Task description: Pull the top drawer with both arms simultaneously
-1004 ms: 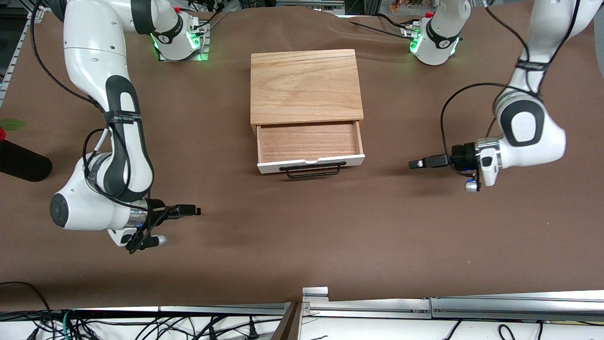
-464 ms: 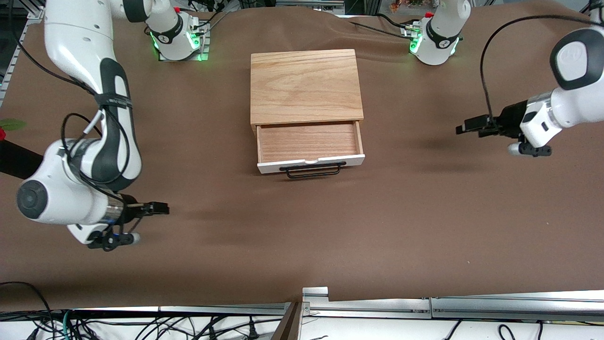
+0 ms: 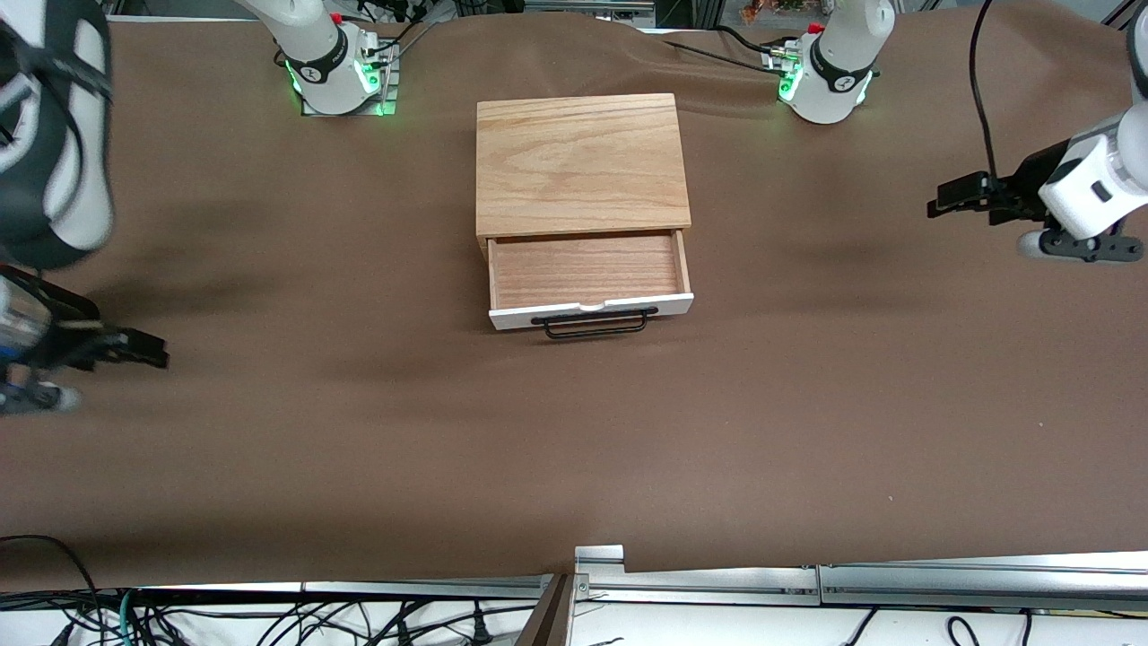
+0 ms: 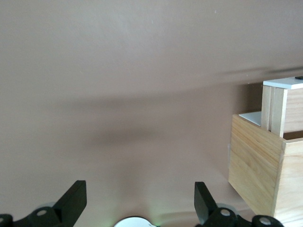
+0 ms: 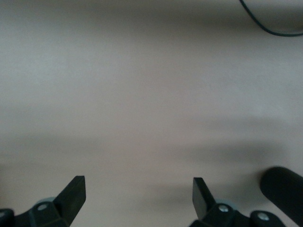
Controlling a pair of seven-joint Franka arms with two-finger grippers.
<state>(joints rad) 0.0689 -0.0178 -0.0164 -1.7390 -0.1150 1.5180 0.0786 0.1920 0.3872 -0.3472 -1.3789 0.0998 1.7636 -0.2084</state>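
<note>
Top drawer point(image 3: 590, 285): pulled out of the wooden box point(image 3: 581, 163), tray bare, black bar handle point(image 3: 595, 323) free of both sets of fingers. Pull judged done; nothing visibly left but parking the arms.

Left gripper point(image 3: 952, 195): over bare bench point(image 3: 807, 431) toward the left arm's end, well apart from the handle; fingers point(image 4: 72, 201) released, spread wide, holding nothing.

Right gripper point(image 3: 143, 350): over bench toward the right arm's end, likewise well apart from the drawer; fingers point(image 5: 73, 195) released, empty.
</note>
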